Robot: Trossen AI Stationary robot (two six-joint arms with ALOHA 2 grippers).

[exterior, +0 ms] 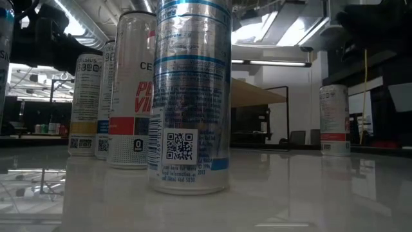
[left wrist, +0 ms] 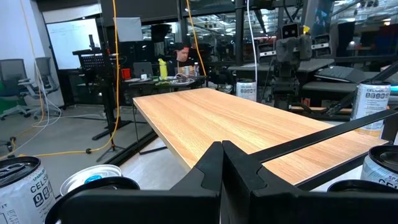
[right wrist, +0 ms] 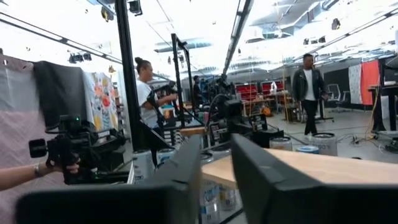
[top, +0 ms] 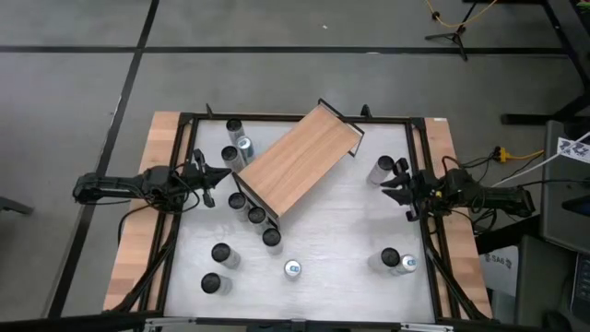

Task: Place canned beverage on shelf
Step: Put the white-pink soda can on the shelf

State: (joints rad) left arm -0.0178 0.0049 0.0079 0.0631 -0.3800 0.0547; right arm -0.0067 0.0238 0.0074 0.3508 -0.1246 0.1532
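Shelf [top: 300, 159], a long light-brown wooden board with thin black frame ends, lying at a slant across the far middle of the white table [top: 341, 231], one end toward the far right, the other toward the table's centre. Nothing standing on its top. Cans scattered around it: three [top: 236, 138] just beside its far-left edge, three in a row [top: 255, 214] along its near-left end, two [top: 217, 267] at the near left of the table, one with a blue top [top: 293, 268] at the near middle, two [top: 396, 262] at the near right, one [top: 391, 167] at the right, close to the right arm. Left gripper [top: 221, 174] at the table's left edge, pointed toward the shelf, fingers pressed together, empty; in its wrist view, closed fingertips [left wrist: 222, 163] aimed along the shelf board [left wrist: 249, 127]. Right gripper [top: 389, 189] at the table's right edge, pointed inward, fingers drawn together, empty, just beside the can at the right. In the low view, a tall silver-and-blue can [exterior: 190, 96] close up, with more cans [exterior: 129, 90] behind it. In the right wrist view, people standing in the room beyond the table, and a hand [right wrist: 59, 167] on a black camera rig.
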